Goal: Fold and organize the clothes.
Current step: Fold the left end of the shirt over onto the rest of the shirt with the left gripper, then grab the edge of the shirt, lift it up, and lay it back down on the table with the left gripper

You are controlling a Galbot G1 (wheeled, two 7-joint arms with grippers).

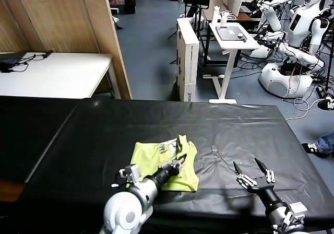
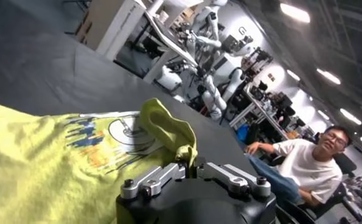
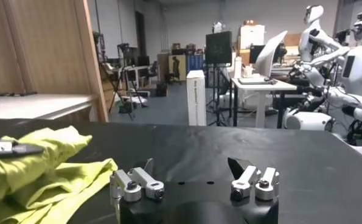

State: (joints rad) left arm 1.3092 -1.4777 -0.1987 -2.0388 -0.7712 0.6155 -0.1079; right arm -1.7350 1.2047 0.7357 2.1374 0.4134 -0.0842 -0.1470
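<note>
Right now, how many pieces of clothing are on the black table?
1: a yellow-green T-shirt, folded, lying near the table's front edge with the left tool on it. Anything under it would be hidden.

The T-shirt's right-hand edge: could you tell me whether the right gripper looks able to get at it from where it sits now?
Probably yes. The right gripper is open above bare black table, with nothing between it and the T-shirt. The left gripper is shut on a fold near that edge, so there is some risk of crowding.
</note>
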